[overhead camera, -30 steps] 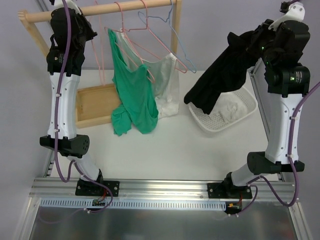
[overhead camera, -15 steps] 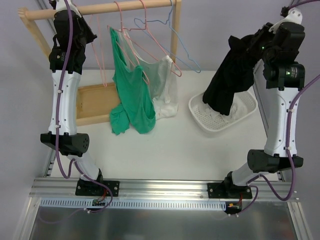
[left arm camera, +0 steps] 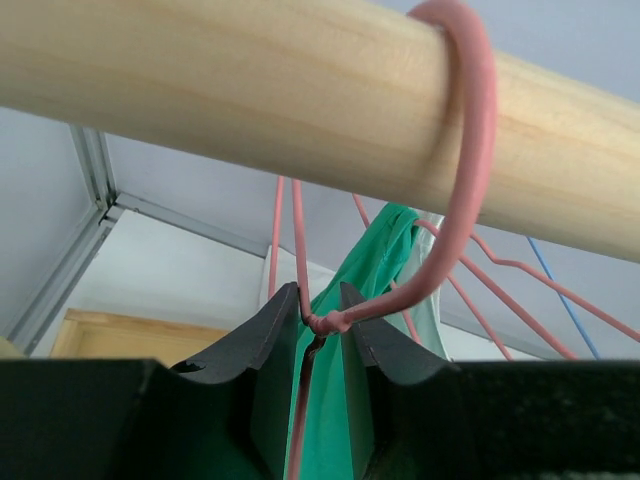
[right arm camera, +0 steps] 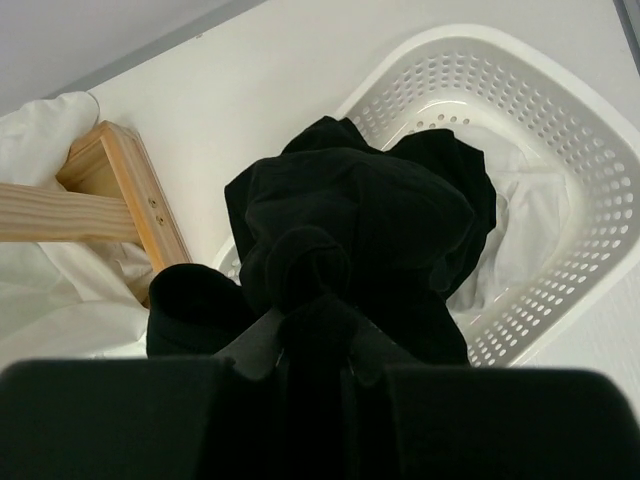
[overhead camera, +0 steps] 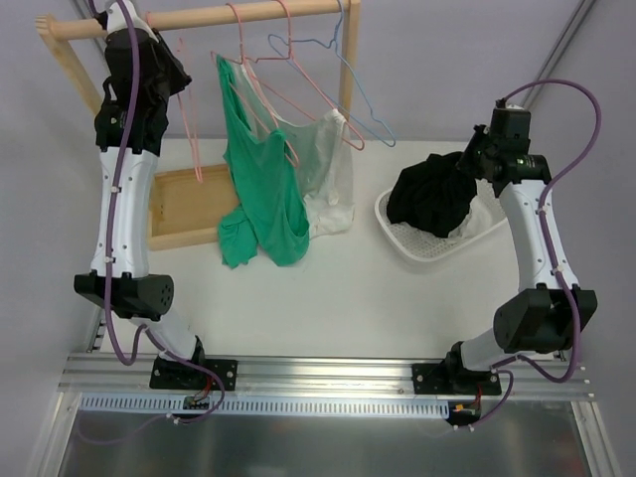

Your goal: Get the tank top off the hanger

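At the right of the overhead view, the right gripper (overhead camera: 475,165) is clamping a bunched black tank top (overhead camera: 432,197) and holding it low over a white perforated basket (overhead camera: 397,239), with the lower folds of the cloth sagging inside the rim. In the right wrist view, the right gripper (right arm camera: 316,322) is closing narrowly on a knot of the fabric, and the black tank top (right arm camera: 350,225) is filling the centre of the frame. The basket (right arm camera: 565,125) is curving around it in the upper right, and a white cloth (right arm camera: 520,215) is lying on the basket floor.

In the upper left of the overhead view, the left gripper (overhead camera: 149,48) is reaching up to the wooden rod (overhead camera: 258,12) of a clothes rack. The left wrist view shows the left gripper (left arm camera: 318,300) opening around the twisted neck of a pink hanger (left arm camera: 470,150), whose hook is looping over the wooden rod (left arm camera: 250,90). In the overhead view, the pink hanger (overhead camera: 189,114) is dangling beside the arm as plain wire, well apart from the tank top.

Further along the rod toward the top centre, a green garment (overhead camera: 263,179) and a white garment (overhead camera: 333,169) are hanging side by side, with a blue hanger (overhead camera: 360,99) just to their right. The rack's wooden base (overhead camera: 184,204) is resting on the white table (overhead camera: 348,298).
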Action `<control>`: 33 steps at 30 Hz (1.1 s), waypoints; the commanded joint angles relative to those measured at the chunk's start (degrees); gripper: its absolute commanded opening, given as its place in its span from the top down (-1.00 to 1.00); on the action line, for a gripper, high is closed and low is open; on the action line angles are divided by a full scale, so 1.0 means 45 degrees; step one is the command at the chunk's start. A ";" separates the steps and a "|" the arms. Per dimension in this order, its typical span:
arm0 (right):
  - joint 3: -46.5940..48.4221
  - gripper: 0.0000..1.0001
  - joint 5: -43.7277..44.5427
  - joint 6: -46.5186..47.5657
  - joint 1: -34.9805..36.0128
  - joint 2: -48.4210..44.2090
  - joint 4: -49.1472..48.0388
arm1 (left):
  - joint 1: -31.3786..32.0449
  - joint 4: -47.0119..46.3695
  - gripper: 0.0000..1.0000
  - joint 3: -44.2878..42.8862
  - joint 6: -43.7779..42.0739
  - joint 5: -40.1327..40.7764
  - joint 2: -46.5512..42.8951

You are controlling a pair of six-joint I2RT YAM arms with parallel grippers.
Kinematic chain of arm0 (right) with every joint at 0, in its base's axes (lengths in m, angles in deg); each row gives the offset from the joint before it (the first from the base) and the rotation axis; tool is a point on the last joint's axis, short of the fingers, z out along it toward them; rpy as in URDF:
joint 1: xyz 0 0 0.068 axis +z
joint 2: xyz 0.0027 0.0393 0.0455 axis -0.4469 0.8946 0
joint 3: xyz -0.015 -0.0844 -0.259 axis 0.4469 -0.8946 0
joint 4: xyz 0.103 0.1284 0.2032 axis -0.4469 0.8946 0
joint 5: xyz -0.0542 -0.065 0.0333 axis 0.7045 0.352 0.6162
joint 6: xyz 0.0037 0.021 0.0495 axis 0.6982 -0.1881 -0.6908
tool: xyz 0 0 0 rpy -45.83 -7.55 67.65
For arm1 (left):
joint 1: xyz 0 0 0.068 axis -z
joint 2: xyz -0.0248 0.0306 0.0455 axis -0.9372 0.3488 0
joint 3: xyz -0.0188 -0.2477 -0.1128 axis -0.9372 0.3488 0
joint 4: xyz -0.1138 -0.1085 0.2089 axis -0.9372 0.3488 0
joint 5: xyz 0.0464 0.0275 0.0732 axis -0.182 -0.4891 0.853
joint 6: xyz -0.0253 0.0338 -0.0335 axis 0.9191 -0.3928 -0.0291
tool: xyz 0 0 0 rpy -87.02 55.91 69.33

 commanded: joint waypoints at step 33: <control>-0.1731 -0.53 0.0156 0.0304 -0.0065 -0.1068 -0.1100 | -0.1776 -0.0733 -0.22 0.1315 0.0134 -0.1130 -0.3419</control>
